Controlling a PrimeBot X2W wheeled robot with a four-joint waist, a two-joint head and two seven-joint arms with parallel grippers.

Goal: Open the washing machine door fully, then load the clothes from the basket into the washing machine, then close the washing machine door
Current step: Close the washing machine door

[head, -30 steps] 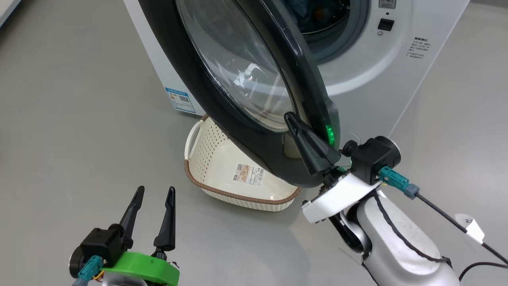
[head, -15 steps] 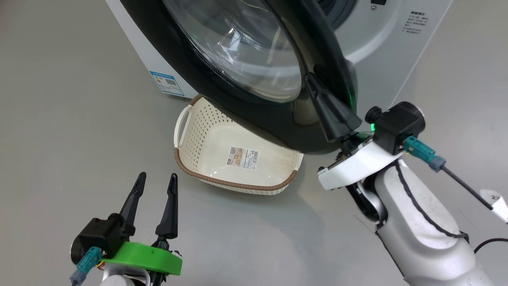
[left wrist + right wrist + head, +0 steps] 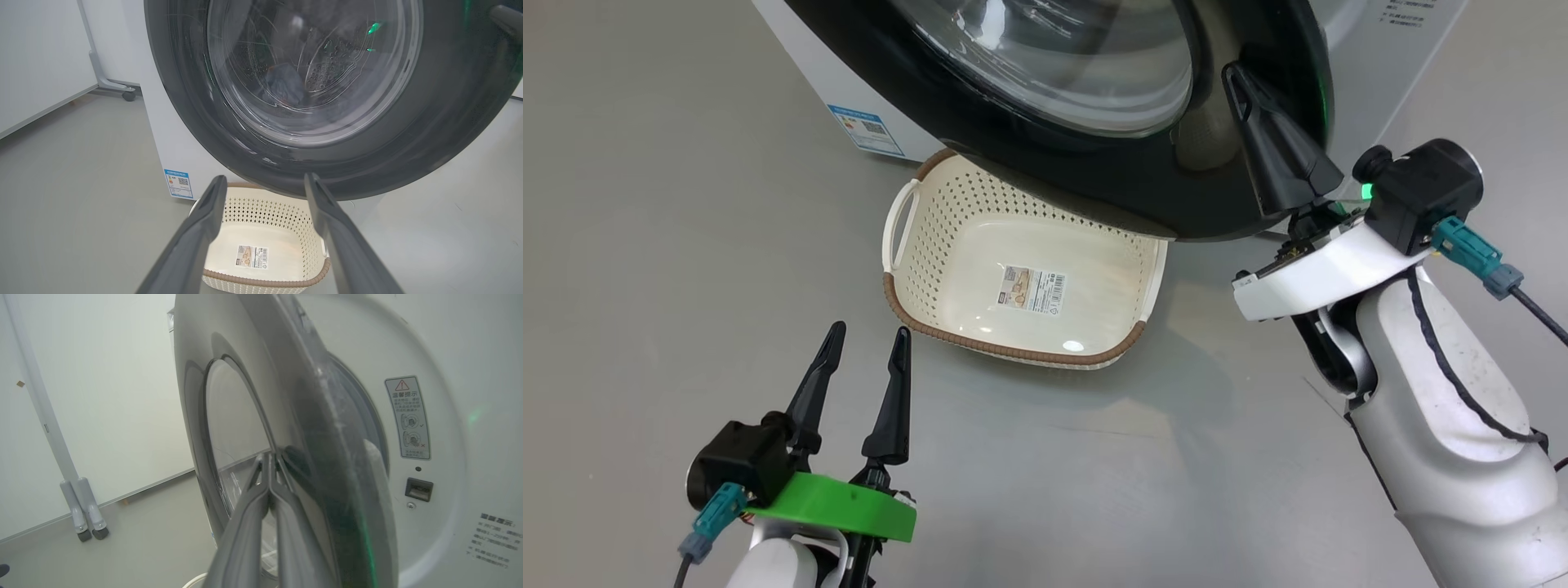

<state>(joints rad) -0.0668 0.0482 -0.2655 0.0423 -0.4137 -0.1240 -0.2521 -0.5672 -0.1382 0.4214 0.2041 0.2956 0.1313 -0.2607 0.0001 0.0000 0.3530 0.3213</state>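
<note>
Left fingers apart, right fingers together

The smooth grey floor carries the white washing machine, the cream basket upright just before it, and a wheeled stand foot further off

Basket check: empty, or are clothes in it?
Empty. The basket shows a bare cream floor and label sticker in head and left wrist views; no fabric inside.

Prob. test lab: plain grey floor, wheeled partition panels, washer.
</note>
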